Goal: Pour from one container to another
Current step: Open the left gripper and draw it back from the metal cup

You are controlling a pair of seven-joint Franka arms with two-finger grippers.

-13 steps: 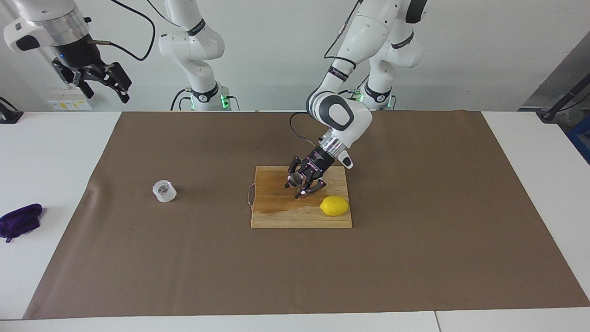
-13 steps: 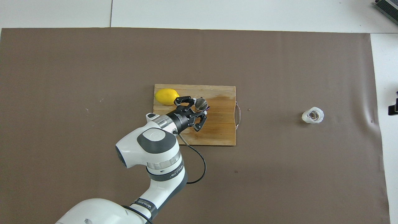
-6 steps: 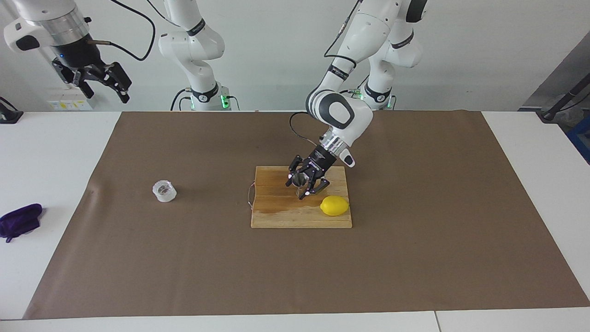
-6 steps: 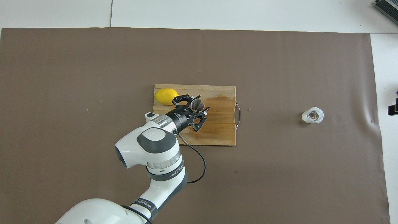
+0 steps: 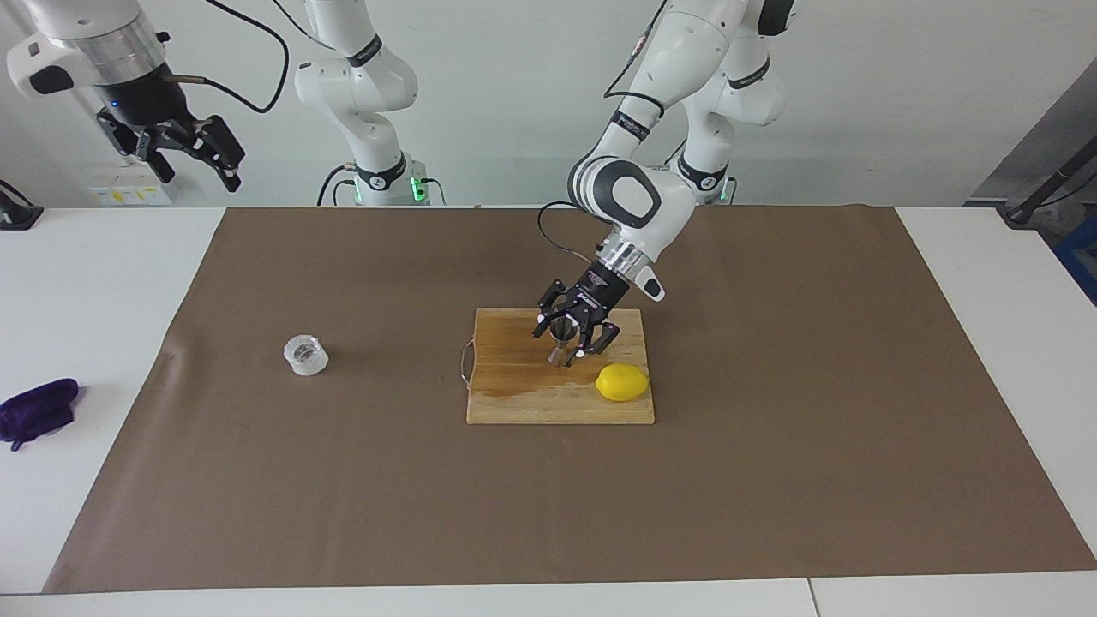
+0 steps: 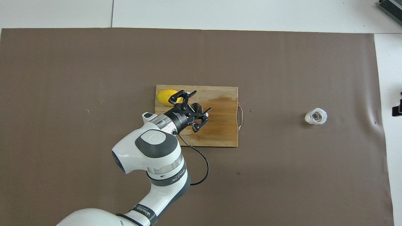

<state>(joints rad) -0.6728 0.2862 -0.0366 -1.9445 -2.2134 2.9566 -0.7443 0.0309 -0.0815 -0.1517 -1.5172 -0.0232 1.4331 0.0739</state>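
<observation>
The small steel jigger (image 5: pixel 561 341) stands upright on the wooden cutting board (image 5: pixel 514 398), partly covered from above by the hand (image 6: pixel 197 106). My left gripper (image 5: pixel 566 338) (image 6: pixel 200 101) is low over the board, tilted, and open, with one finger on each side of the jigger and not closed on it. The translucent plastic cup (image 5: pixel 306 355) (image 6: pixel 316 116) sits alone on the brown mat toward the right arm's end. My right gripper (image 5: pixel 184 150) waits open, raised above the table's edge at that end; only its tip (image 6: pixel 397 110) shows from above.
A yellow lemon (image 5: pixel 622 382) (image 6: pixel 165 96) lies on the board's corner, close beside the left gripper. The board (image 6: pixel 223 131) has a wire handle facing the cup. A purple cloth (image 5: pixel 36 411) lies on the white table off the mat.
The left gripper's fingers have spread apart off the jigger, which went from tilted in the grip to standing on the board. The hand rose and drew back slightly. The right arm stayed still.
</observation>
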